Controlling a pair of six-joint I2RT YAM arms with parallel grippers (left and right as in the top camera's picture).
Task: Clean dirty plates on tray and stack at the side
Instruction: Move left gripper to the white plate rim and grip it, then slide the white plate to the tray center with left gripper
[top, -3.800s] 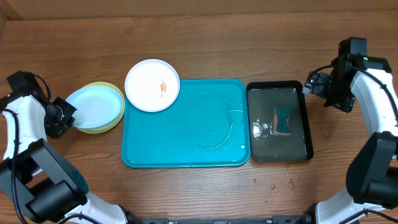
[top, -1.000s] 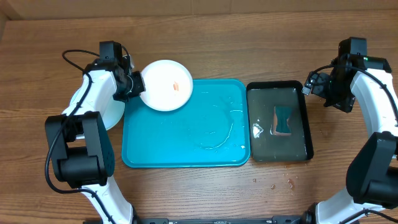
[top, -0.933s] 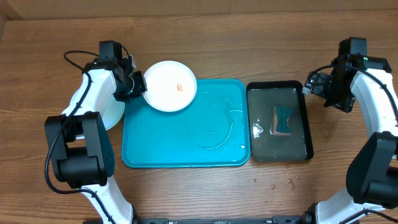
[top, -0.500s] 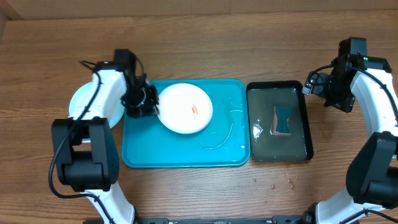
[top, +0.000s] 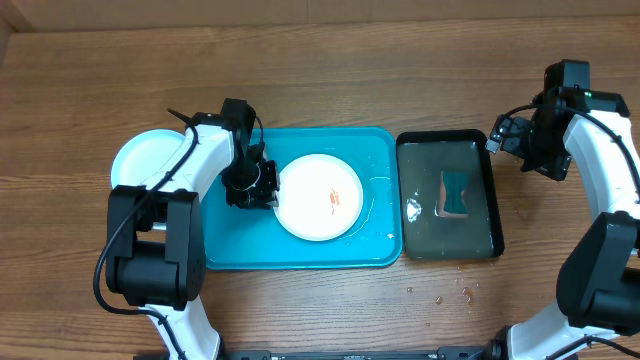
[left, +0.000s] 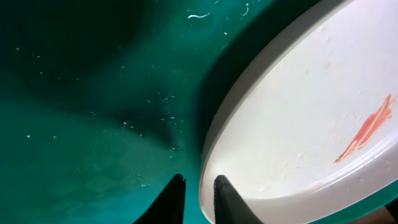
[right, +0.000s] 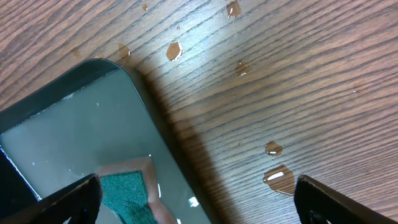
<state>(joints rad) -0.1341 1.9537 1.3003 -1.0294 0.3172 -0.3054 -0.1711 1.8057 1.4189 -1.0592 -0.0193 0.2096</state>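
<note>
The white plate (top: 320, 197), with a reddish-orange smear, lies in the middle of the turquoise tray (top: 300, 255). My left gripper (top: 262, 190) is opening at the plate's left rim. In the left wrist view the rim of the white plate (left: 298, 112) sits between the left gripper's fingertips (left: 199, 198), low over the tray (left: 93, 112). The light blue plate (top: 145, 158) lies on the table left of the tray. The yellow-green plate is hidden. My right gripper (top: 503, 140) is open and empty, off the black tray's far right corner; it also shows in the right wrist view (right: 199, 199).
A black tray (top: 450, 195) holding water and a teal sponge (top: 455, 192) stands right of the turquoise tray; both show in the right wrist view, the black tray (right: 74, 124) and the sponge (right: 124, 193). Water drops (right: 277, 177) lie on the wood beside it.
My left gripper took hold of the white plate at the tray's far left corner and carried it right and toward the front, to the tray's middle. The right arm has not moved.
</note>
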